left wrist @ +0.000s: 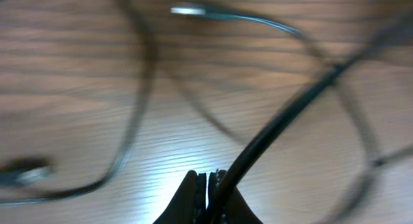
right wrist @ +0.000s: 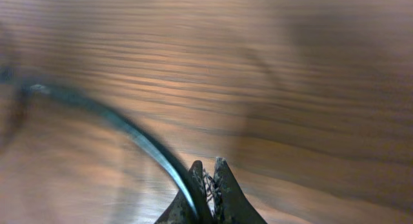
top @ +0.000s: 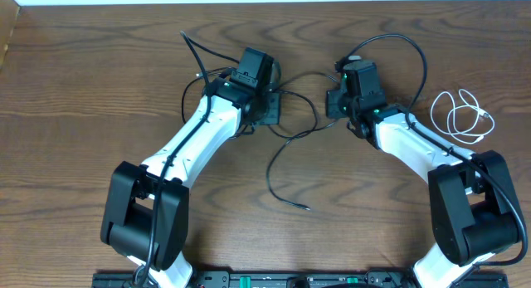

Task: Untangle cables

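Black cable at the tools: we see the black cable (left wrist: 277,132) leaving the tips of the left gripper (left wrist: 206,185) and slanting up to the right. In the right wrist view it curves in from the left and ends in the slit of the right gripper (right wrist: 208,182).
Black cable between the arms: from overhead it spans the gap between the two grippers in a slack run near the middle of the table (top: 83,97).
Black cable farther out: a long loop (top: 270,170) sags toward the near edge, and its free end lies on the wood between the two arms.
White cable: we find the white cable (top: 458,114) coiled in loose loops by the right arm. It lies well apart from both grippers and from the black cord.
Look of the black cable: thin, dark and limp. It is blurred in both wrist views, and one small pale plug end (left wrist: 190,10) shows at the top of the left wrist view.
Left gripper: its jaws are drawn together with only a sliver between the tips, pinching the black cable at the right fingertip.
Right gripper: its jaws are pressed nearly together, clamping the black cable where it enters between the tips.
Table: brown wood grain, and the white cord and part of the black one rest on it.
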Robot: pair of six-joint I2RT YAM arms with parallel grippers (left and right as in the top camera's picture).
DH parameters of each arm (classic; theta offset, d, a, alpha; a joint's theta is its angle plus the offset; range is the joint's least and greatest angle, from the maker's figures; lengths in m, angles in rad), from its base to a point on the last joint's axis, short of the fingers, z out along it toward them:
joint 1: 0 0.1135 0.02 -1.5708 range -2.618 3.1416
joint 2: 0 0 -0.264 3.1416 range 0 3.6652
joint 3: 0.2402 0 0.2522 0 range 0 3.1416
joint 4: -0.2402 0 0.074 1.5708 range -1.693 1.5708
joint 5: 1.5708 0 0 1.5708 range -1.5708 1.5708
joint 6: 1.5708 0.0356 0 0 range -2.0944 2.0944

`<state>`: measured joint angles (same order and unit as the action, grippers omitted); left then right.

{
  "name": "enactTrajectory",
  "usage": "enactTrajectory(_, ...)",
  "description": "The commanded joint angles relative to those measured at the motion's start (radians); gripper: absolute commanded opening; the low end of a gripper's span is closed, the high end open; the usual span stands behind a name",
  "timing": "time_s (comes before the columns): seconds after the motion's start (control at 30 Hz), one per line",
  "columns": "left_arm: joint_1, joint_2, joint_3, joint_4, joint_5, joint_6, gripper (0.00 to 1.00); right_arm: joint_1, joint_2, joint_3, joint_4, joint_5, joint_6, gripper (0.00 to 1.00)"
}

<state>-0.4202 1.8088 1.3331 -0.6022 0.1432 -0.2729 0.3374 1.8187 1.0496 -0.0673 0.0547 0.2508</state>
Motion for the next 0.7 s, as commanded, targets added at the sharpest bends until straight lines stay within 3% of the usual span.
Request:
enactTrajectory(0.0,0.031,-0.035,0.004,-0.053,-0.278,-0.022,0.08,-0.024,-0.020,0.001,-0.024,0.325,-0.057,0.01)
enactTrajectory(0.2,0.060,-0.100,0.004,-0.057,-0.378,-0.036,0.08,-0.023,-0.061,0.001,-0.027,0.335,-0.103,0.01)
enactTrajectory(0.33,0.076,-0.142,0.004,-0.102,-0.622,-0.048,0.07,-0.024,-0.103,0.001,-0.032,0.477,-0.163,0.01)
enactTrajectory(0.47,0.105,-0.187,0.004,-0.121,-0.764,-0.047,0.07,-0.024,-0.143,0.001,-0.026,0.656,-0.234,0.01)
enactTrajectory(0.67,0.152,-0.280,0.004,-0.117,-0.787,-0.047,0.07,-0.034,-0.191,0.001,0.037,0.821,-0.352,0.01)
